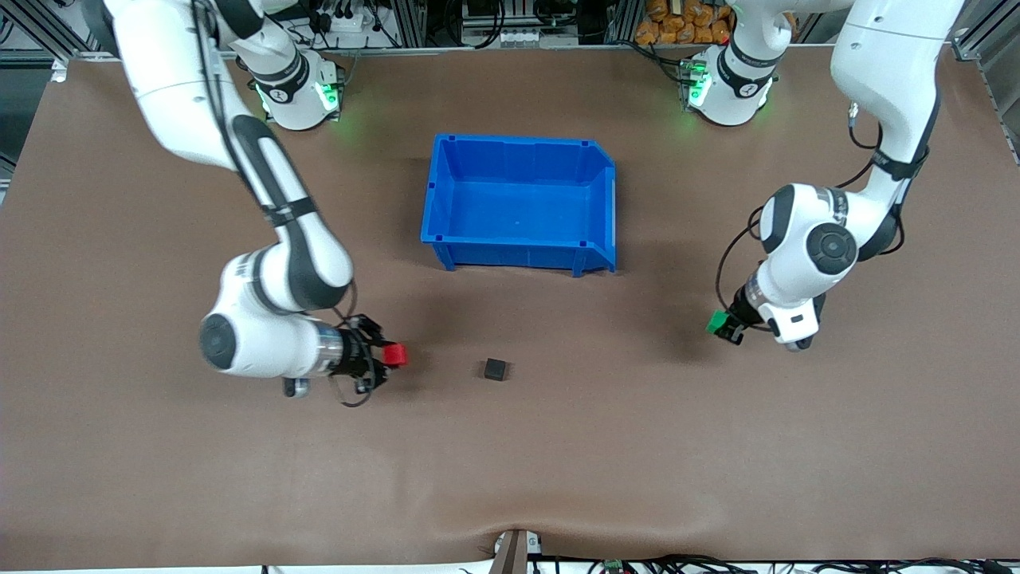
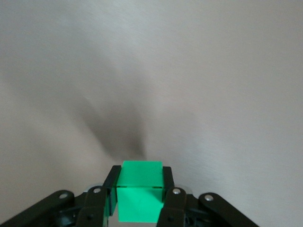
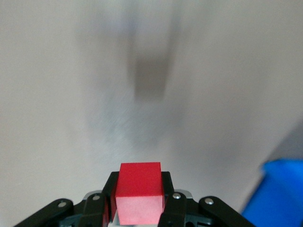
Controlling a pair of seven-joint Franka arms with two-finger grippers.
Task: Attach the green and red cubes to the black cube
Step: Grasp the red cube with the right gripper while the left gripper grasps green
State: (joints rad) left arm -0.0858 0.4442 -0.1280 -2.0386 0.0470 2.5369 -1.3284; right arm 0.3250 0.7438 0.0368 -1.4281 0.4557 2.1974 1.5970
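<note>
The black cube [image 1: 495, 368] rests alone on the brown table, nearer to the front camera than the blue bin. My right gripper [image 1: 388, 355] is shut on the red cube [image 1: 395, 355] [image 3: 139, 191] low over the table, beside the black cube toward the right arm's end. My left gripper [image 1: 721, 324] is shut on the green cube [image 1: 717, 322] [image 2: 139, 189], low over the table toward the left arm's end.
An empty blue bin [image 1: 446, 239] stands at mid-table, farther from the front camera than the black cube; its corner [image 3: 277, 194] shows in the right wrist view. Brown table [image 1: 558, 478] spreads wide around the cubes.
</note>
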